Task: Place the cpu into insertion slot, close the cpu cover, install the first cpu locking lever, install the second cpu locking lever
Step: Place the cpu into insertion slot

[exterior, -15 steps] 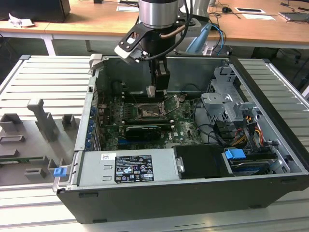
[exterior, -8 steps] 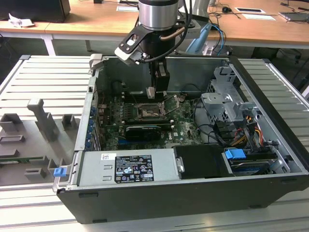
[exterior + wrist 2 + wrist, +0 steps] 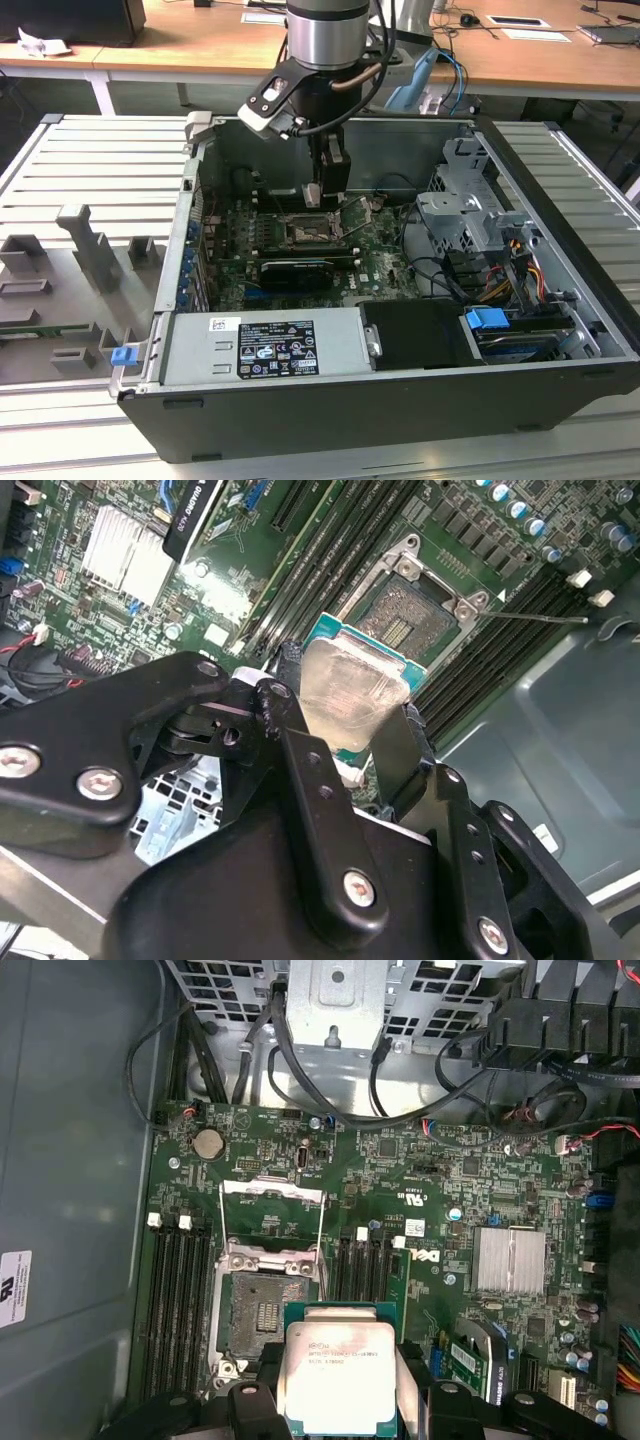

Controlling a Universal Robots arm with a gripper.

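Gripper [image 3: 313, 196] pinches the cpu [image 3: 335, 1375] by two opposite edges, metal face toward the cam (print side shows in first wrist view). Chip hangs above the motherboard [image 3: 430, 1160], near the insertion slot [image 3: 262, 1310], not seated. Slot is bare, mid-board btwn memory slots [image 3: 180, 1295], away from the board's corners. Cpu cover [image 3: 272, 1205] stands flipped open; thin lever [image 3: 530, 616] sticks out sideways.

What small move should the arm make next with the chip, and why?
Probably shift the cpu sideways until it sits squarely over the insertion slot, without lowering yet. The tool is shut on the cpu, the slot is bare, the cpu cover stands open, and in the first wrist view the cpu appears offset from the slot.
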